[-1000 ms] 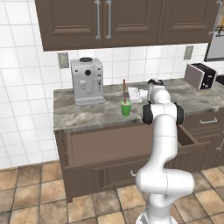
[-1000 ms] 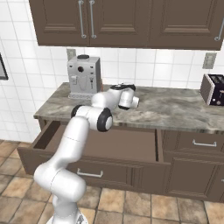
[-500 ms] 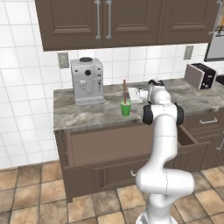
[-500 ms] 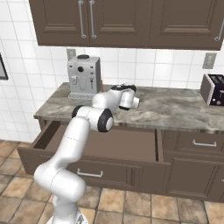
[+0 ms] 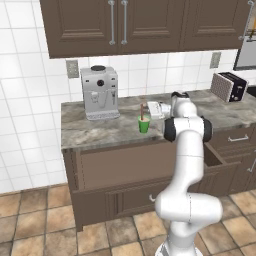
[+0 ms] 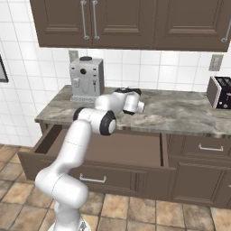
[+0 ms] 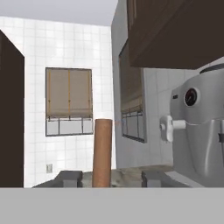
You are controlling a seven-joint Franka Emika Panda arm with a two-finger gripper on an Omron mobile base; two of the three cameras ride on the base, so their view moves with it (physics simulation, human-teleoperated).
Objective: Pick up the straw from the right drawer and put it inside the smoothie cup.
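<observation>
The small green smoothie cup [image 5: 143, 124] stands on the counter to the right of the coffee machine. The thin orange-brown straw [image 5: 142, 111] stands upright in it and pokes out above its rim. My gripper [image 5: 147, 109] reaches in from the right at the level of the straw's upper part. In the hand view the straw [image 7: 102, 153] rises between my two fingertips [image 7: 70, 177], with a gap on each side, so my gripper [image 7: 110, 178] is open. The left drawer [image 6: 117, 177] is pulled out below the counter, and its inside looks bare.
The grey coffee machine [image 5: 100, 92] stands at the back left of the marble counter [image 5: 100, 131], close to the cup. A toaster [image 5: 228, 86] sits at the far right. Dark wall cabinets [image 5: 130, 25] hang above. The open drawer juts out in front of the base.
</observation>
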